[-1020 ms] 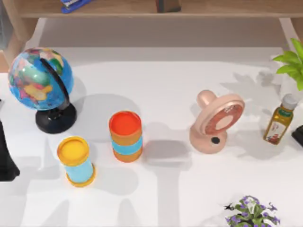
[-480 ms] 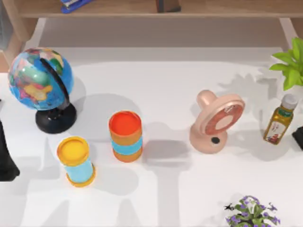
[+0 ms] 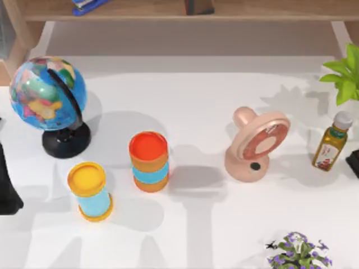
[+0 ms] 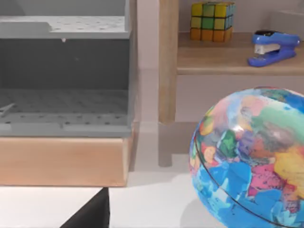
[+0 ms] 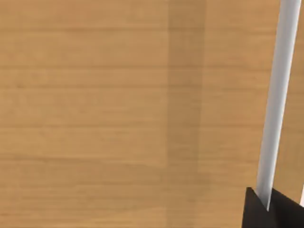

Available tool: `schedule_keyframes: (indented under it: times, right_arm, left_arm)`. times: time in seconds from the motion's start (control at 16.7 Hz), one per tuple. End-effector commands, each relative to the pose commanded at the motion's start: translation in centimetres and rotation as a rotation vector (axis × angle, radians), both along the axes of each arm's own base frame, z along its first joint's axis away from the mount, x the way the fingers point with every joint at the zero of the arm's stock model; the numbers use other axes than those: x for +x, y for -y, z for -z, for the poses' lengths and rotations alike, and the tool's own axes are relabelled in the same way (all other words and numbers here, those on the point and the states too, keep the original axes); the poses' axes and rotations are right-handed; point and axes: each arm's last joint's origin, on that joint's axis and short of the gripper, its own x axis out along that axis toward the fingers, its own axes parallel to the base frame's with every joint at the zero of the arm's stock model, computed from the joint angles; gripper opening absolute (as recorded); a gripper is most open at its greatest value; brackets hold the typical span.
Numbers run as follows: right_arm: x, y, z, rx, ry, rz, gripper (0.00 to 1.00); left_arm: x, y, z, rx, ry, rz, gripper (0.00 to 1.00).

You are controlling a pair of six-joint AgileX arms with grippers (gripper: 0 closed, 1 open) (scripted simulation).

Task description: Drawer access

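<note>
facing the grey perforated drawer unit [image 4: 64, 90] on its wooden base, left of the painted globe [image 4: 251, 156]; stiff, sliding, probably best pulled by its front lip. cannot tell either gripper's state.

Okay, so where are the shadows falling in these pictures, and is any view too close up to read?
Top view: the globe, the orange-lidded canister and the pink fan each cast a soft shadow to their right on the white table. Left wrist view: evenly lit, with the globe cropped at the edge. Right wrist view: pressed close to a wooden panel, so little else reads.
</note>
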Motion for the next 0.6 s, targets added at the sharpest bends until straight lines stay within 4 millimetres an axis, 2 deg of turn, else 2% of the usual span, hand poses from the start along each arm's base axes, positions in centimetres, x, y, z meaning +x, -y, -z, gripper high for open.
schedule_keyframes:
  times: [0.6]
  right_arm:
    - [0.0, 0.0, 0.0, 0.0, 0.0, 0.0, 0.75]
  left_arm:
    - [0.0, 0.0, 0.0, 0.0, 0.0, 0.0, 1.0]
